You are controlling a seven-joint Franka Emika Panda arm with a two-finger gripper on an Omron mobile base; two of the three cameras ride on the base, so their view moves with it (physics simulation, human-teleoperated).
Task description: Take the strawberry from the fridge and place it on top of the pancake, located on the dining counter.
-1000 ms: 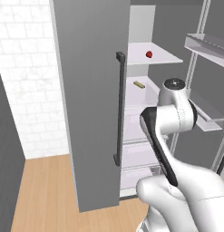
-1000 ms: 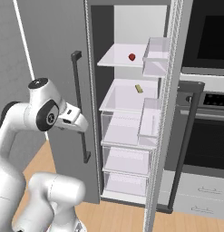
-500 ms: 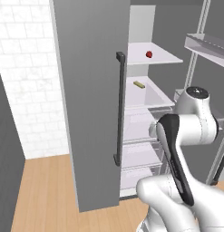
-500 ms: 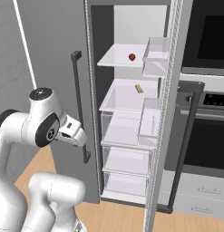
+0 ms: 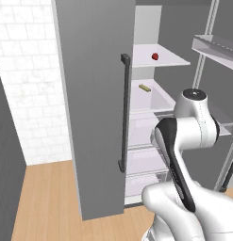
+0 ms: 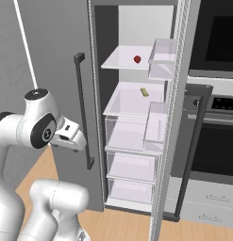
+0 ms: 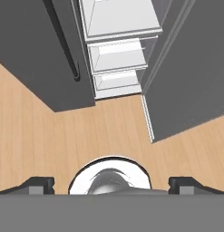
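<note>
Standing open in front of the base, the fridge [image 6: 137, 117] shows its white shelves and clear drawers, with one door shut on the left and the other swung out to the right. The strawberry [image 6: 137, 59] sits on the top shelf [image 6: 122, 61], a tiny deep-red dot toward the back; in the left base view the strawberry [image 5: 155, 56] lies near the middle of that shelf. One shelf lower lies a small yellow-green bar [image 6: 145, 92], well apart from the berry.

Much is cut off or hidden. The arm's white elbow [image 5: 193, 127] covers the lower right part of the fridge interior in the left base view, so the drawers there are only partly seen. The right door's bins [image 6: 162, 56] are see-through and hard to read against the shelves. A dark oven [image 6: 214, 94] stands behind the right door, cropped by the picture edge.

The arm is folded up, its upper joint beside the left door's dark handle [image 6: 82, 110], with the wrist pointing down. In the hand view the camera looks down at the wooden floor [image 7: 63, 136] and the bottom drawers [image 7: 115, 68]. The gripper [image 7: 111, 185] shows two dark fingertips [image 7: 38, 185] set far apart at the bottom corners, spread wide with nothing between them.
</note>
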